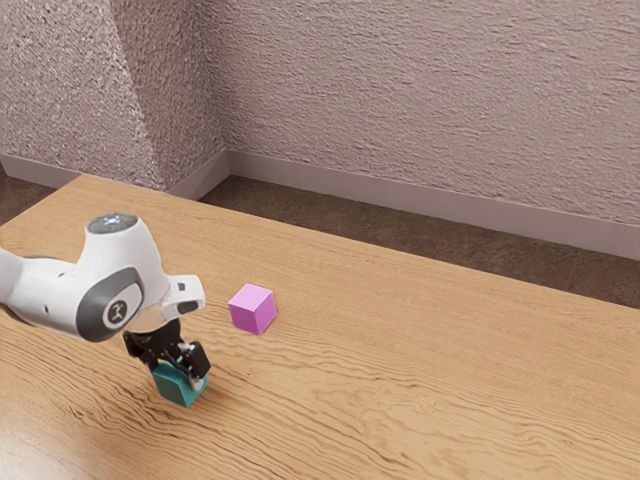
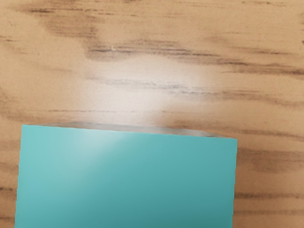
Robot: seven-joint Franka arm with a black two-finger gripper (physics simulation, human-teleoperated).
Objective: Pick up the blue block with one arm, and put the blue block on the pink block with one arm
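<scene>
Exterior view, left to right: the gripper (image 1: 180, 366) is down on the teal-blue block (image 1: 177, 388), which seems to sit on the wooden table (image 1: 430, 380). Can't tell if it's clamped yet. The pink block (image 1: 252, 308) is nearby with a bare top, so I'd say lifting and stacking are both left.

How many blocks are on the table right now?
2. The blue block sits on the table under the gripper; the pink block stands apart, toward the exterior view's right. The arm may hide more.

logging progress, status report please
gripper down at blue block. block on table. pink block apart, top bare. nothing in the way.
</scene>
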